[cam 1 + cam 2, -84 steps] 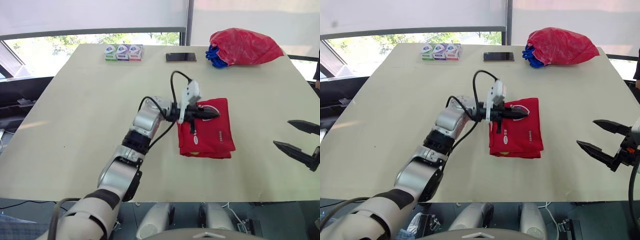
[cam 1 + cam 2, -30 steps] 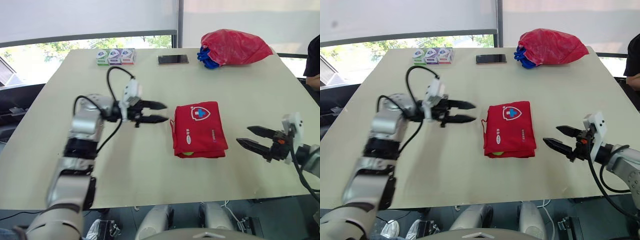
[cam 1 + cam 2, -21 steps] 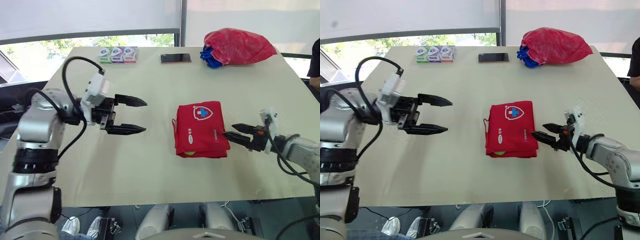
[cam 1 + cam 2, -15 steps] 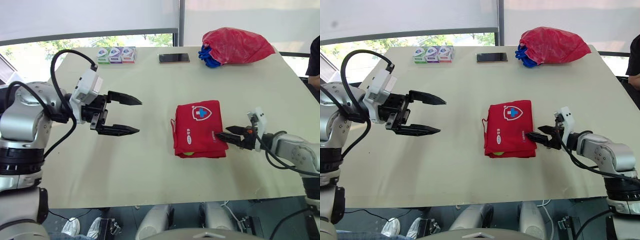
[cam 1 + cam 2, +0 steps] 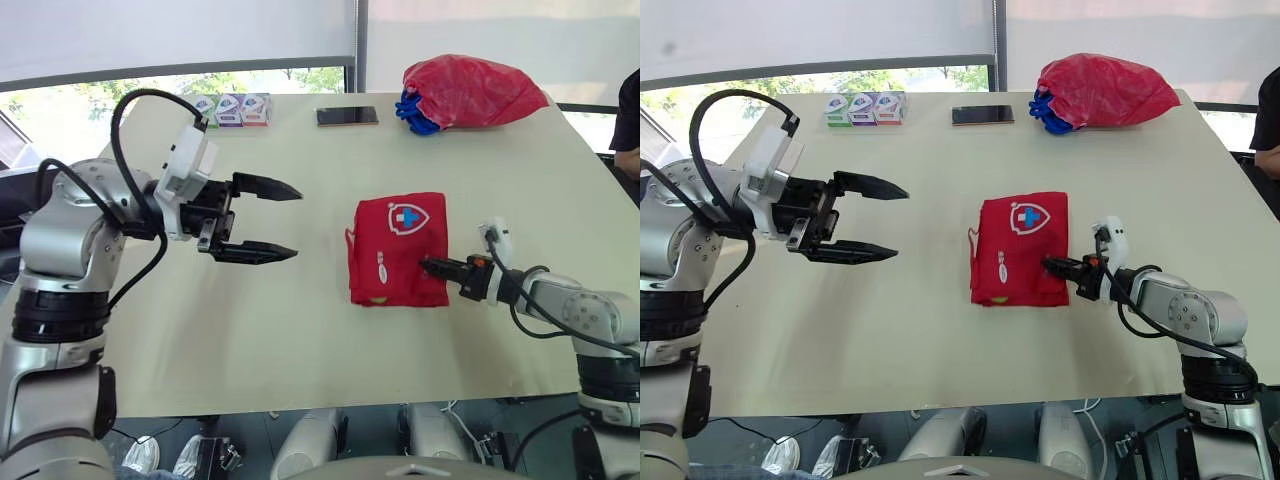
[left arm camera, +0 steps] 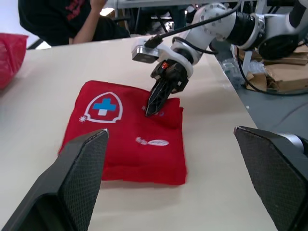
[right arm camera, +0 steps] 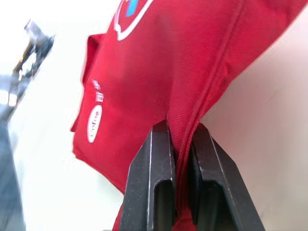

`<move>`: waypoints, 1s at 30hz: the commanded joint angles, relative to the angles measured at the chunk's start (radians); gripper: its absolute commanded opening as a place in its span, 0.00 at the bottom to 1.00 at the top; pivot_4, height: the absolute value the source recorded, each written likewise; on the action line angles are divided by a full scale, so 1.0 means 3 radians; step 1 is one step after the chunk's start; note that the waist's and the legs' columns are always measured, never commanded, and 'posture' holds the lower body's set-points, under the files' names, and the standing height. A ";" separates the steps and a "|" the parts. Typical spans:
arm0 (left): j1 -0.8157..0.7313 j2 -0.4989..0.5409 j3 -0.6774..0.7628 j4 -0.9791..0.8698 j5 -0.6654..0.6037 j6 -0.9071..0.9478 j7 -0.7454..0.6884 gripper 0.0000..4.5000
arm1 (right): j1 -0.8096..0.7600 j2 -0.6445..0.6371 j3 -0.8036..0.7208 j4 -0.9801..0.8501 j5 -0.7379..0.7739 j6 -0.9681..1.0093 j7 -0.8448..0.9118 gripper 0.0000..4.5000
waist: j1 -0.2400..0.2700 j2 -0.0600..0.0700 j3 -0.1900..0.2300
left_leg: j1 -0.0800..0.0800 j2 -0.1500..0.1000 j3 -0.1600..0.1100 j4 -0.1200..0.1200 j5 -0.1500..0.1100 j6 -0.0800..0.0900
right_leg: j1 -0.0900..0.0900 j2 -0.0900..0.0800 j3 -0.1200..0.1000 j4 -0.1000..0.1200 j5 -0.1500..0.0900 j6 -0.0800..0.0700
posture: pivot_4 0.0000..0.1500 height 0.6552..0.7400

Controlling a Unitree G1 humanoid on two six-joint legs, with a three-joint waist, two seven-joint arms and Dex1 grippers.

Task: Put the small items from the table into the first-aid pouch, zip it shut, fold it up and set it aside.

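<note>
Right wrist view shows the right end effector (image 7: 180, 131) clamped on the near edge of the folded first-aid pouch (image 7: 159, 62), likely to slide it aside across the tabletop (image 5: 300, 330), while the left end effector (image 5: 297, 222) hangs spread open, well apart.

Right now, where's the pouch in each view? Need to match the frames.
Left eye view: pouch on the table, right of centre, right tool at its right edge.
Right eye view: same spot, just right of centre.
Left wrist view: ahead, between the open left tool's fingers.
Right wrist view: its edge pinched in the right tool.
Shared landmark: white shield with blue cross.
</note>
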 commanded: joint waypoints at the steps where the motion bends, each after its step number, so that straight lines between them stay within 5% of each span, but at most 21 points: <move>1: -0.0129 -0.0067 0.0091 0.0003 -0.0078 0.0014 0.0121 1.00 | -0.0417 0.0180 -0.0662 0.0227 -0.0034 -0.0553 -0.0679 0.01 | -0.0002 0.0005 0.0003 | -0.0001 -0.0001 0.0003 0.0000 0.0000 -0.0001 | -0.0003 0.0000 0.0003 0.0000 0.0002 -0.0001 | 1.00 1.00; 10: -0.0420 -0.0382 0.0106 0.0141 0.0004 0.0075 0.0754 1.00 | -0.1134 0.0706 -0.1383 0.1113 -0.0255 -0.1823 -0.1862 0.01 | -0.0041 0.0005 0.0003 | -0.0002 0.0002 0.0010 -0.0006 0.0003 -0.0004 | -0.0013 0.0002 0.0010 0.0006 0.0001 -0.0002 | 1.00 1.00; 16: -0.0507 -0.0431 0.0075 0.0222 0.0076 0.0206 0.1030 1.00 | -0.1250 0.0839 -0.1509 0.1358 -0.0201 -0.2174 -0.2147 0.01 | -0.0112 0.0008 0.0004 | -0.0004 0.0002 0.0018 -0.0009 0.0004 -0.0004 | -0.0018 0.0003 0.0019 0.0010 0.0001 -0.0002 | 1.00 1.00; 17: -0.0508 -0.0425 0.0067 0.0229 0.0086 0.0217 0.1035 1.00 | -0.1232 0.0848 -0.1498 0.1343 -0.0191 -0.2180 -0.2171 0.19 | -0.0113 0.0008 0.0004 | -0.0004 0.0002 0.0021 -0.0009 0.0004 -0.0004 | -0.0019 0.0003 0.0021 0.0011 0.0001 -0.0002 | 1.00 1.00; 24: -0.0359 -0.0371 0.0012 0.0188 0.0135 0.0158 0.0883 1.00 | -0.0848 0.0851 -0.1354 0.0786 -0.0027 -0.1892 -0.2210 0.97 | -0.0110 0.0009 0.0003 | -0.0002 0.0005 0.0027 -0.0010 0.0003 -0.0004 | -0.0024 0.0006 0.0027 0.0012 0.0001 -0.0002 | 1.00 1.00; 30: 0.0002 -0.0296 -0.0016 0.0093 0.0308 0.0002 0.0837 1.00 | -0.0020 0.0546 -0.0952 -0.0241 0.0187 -0.1187 -0.1928 0.99 | -0.0098 0.0011 0.0003 | -0.0002 0.0006 0.0032 -0.0010 0.0003 -0.0004 | -0.0025 0.0007 0.0032 0.0013 0.0002 -0.0002 | 1.00 1.00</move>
